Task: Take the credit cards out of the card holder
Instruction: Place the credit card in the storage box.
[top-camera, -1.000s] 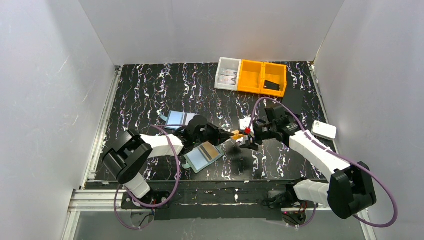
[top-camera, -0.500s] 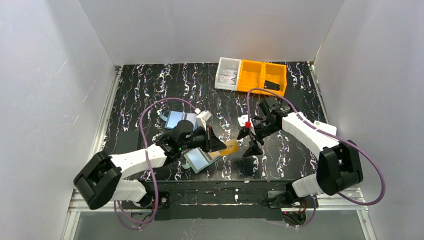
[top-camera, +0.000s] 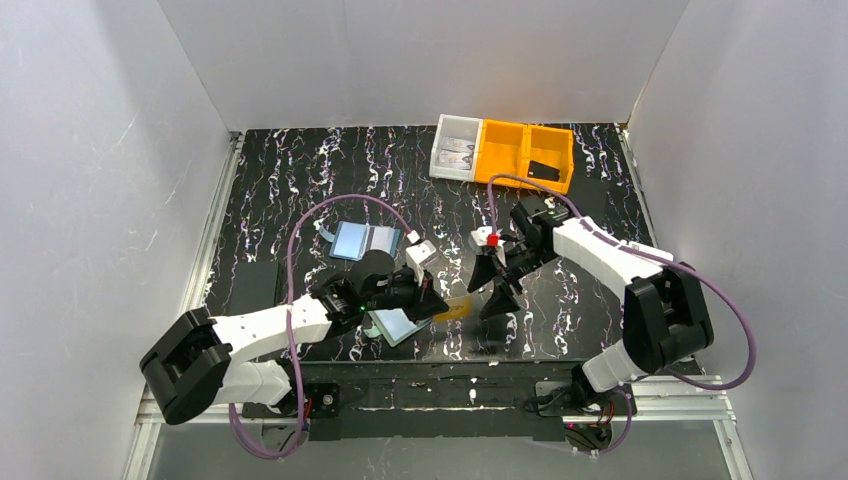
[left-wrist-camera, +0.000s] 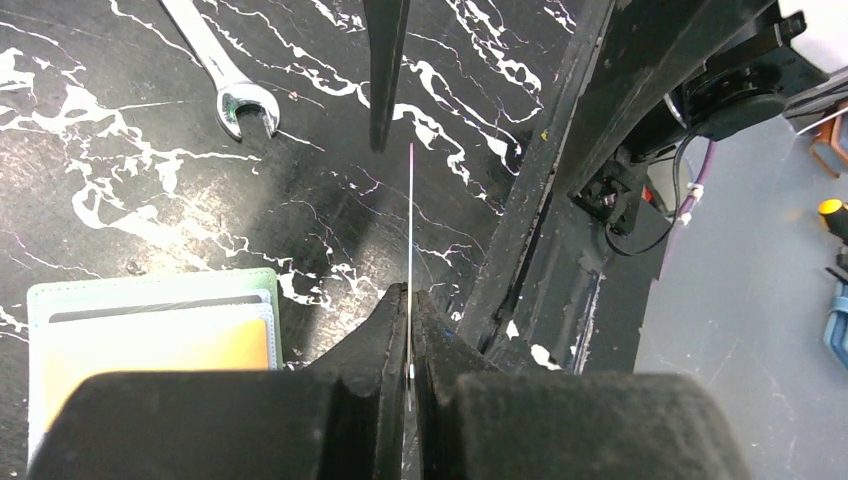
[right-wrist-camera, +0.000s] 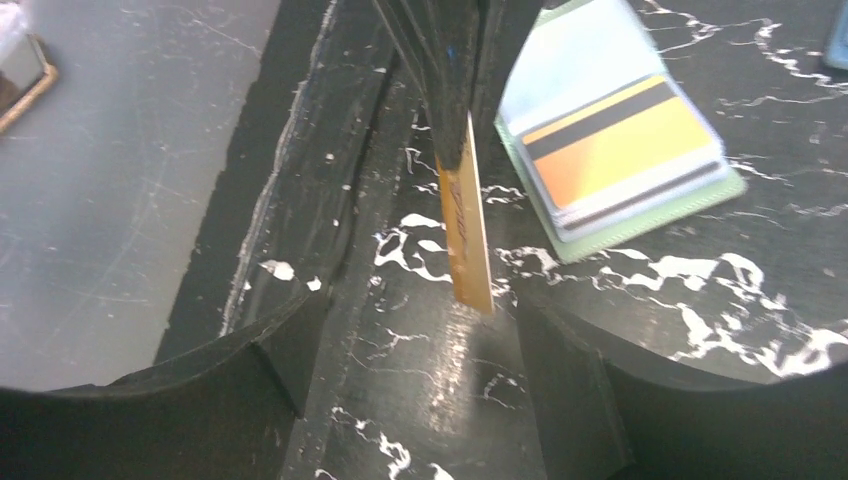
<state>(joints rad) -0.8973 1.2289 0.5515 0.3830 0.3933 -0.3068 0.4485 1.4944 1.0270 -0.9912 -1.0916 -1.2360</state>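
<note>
My left gripper (top-camera: 437, 304) is shut on a tan credit card (top-camera: 456, 308) and holds it on edge above the table, just right of the card holder. In the left wrist view the card (left-wrist-camera: 411, 215) shows as a thin line leaving the closed jaws (left-wrist-camera: 410, 300). The sage-green card holder (top-camera: 398, 326) lies open, with an orange card (right-wrist-camera: 620, 140) in its slots, also in the left wrist view (left-wrist-camera: 150, 345). My right gripper (top-camera: 490, 288) is open and empty, facing the card (right-wrist-camera: 466, 235); its fingers (right-wrist-camera: 570, 380) are spread below the card's end.
A light-blue flat rectangle (top-camera: 362, 240) lies behind the left arm. Orange bins (top-camera: 525, 155) and a clear bin (top-camera: 455, 148) stand at the back; a black box (top-camera: 543, 170) is in one. A wrench (left-wrist-camera: 225, 85) lies on the table. The table's near edge (left-wrist-camera: 540, 230) is close by.
A second ago both grippers met at the tan card. The right gripper has stayed open and is moving in on the card. The left gripper has carried the card down toward the near edge.
</note>
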